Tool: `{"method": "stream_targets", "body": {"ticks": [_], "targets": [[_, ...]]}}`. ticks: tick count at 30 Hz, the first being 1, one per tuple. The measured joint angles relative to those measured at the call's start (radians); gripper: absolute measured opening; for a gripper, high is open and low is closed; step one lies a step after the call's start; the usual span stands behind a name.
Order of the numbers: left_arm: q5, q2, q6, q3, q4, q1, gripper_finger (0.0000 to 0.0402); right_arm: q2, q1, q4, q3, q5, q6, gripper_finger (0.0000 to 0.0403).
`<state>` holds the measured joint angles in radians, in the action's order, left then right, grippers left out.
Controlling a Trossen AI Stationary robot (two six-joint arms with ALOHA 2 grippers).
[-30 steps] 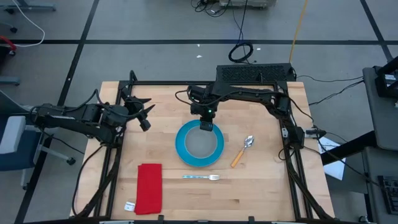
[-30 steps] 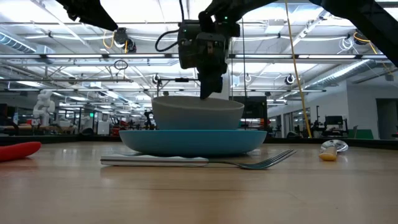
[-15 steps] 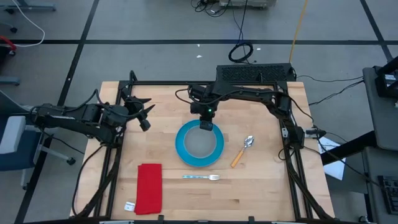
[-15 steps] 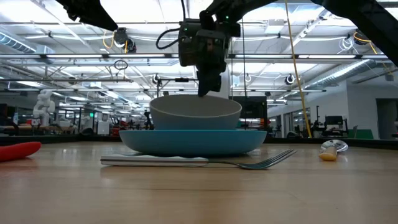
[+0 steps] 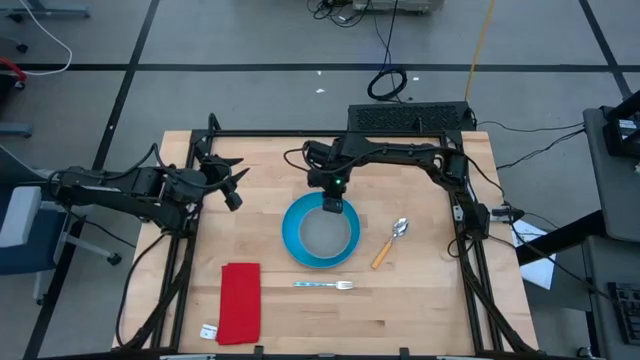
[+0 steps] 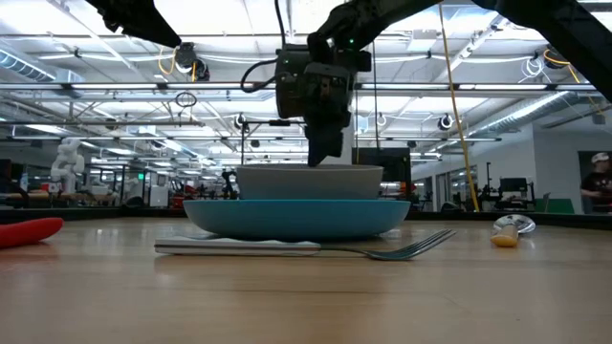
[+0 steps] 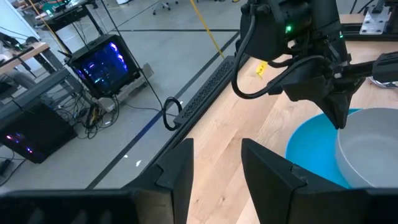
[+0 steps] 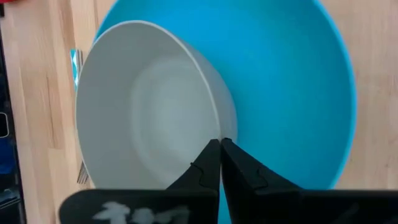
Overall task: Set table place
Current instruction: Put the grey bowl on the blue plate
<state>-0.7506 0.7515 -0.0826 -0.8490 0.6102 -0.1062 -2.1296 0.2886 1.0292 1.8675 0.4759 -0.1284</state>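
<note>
The large square light-wood table point(image 5: 270, 190) with its black frame carries everything. Near its middle lies the round bright-blue plate point(image 5: 296, 250), and the smaller grey bowl point(image 5: 325, 236) sits inside it, level in the low view. To the right of the plate lies the metal spoon with an orange handle point(image 5: 389, 243), and on the near side the thin silver fork point(image 5: 324, 285). A red folded cloth point(image 5: 240, 302) lies at the near left.

The right gripper point(image 8: 219, 147) is at the far rim of the bowl, its fingers pressed together on that rim. I judge the bowl is being set down. To do it well, the fingers should part only when the bowl rests flat, then rise straight up, so the rim is not dragged.

The left gripper point(image 7: 216, 163) waits with fingers apart above the far left of the table.
</note>
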Motion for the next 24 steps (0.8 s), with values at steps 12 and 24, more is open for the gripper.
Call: {"method": "stream_targets", "body": {"ticks": [12, 24], "targets": [[0.000, 0.000, 0.000, 0.000, 0.000, 0.000, 0.0141, 0.000, 0.007, -0.029, 0.000, 0.001, -0.013, 0.0000], [0.000, 0.000, 0.000, 0.000, 0.000, 0.000, 0.0141, 0.000, 0.013, -0.056, -0.004, 0.001, -0.019, 0.0000]]}}
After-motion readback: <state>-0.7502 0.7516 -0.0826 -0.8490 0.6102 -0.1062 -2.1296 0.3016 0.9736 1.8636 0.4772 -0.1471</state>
